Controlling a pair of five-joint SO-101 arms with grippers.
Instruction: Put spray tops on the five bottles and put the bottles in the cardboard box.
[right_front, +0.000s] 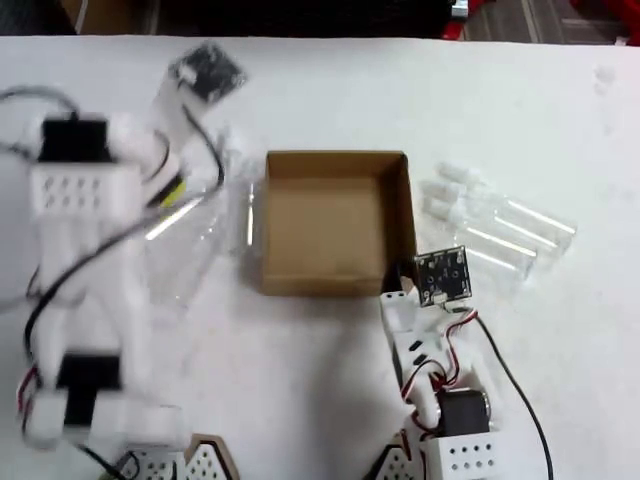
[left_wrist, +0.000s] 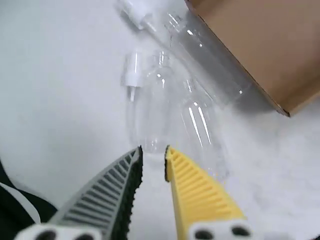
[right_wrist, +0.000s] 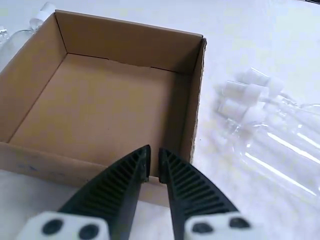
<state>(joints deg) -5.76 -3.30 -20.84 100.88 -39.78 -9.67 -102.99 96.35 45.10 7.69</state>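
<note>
Here the cardboard box stands open-topped on the white table; the right wrist view looks straight into it and finds only its own bare brown floor and plain walls. Two uncapped bottles, clear plastic with loose white spray tops at the end nearer the box, lie side by side just off the box's right wall. At least two more clear bottles lie left of the box; the left wrist view settles what the high view smears: one lies along the box wall with a loose top by its neck, and a loose spray top lies beside another's neck. The left gripper hangs over these, grey and yellow fingers slightly parted, nothing between; the right gripper, black fingers pressed almost together and empty, sits at the box's near wall.
</note>
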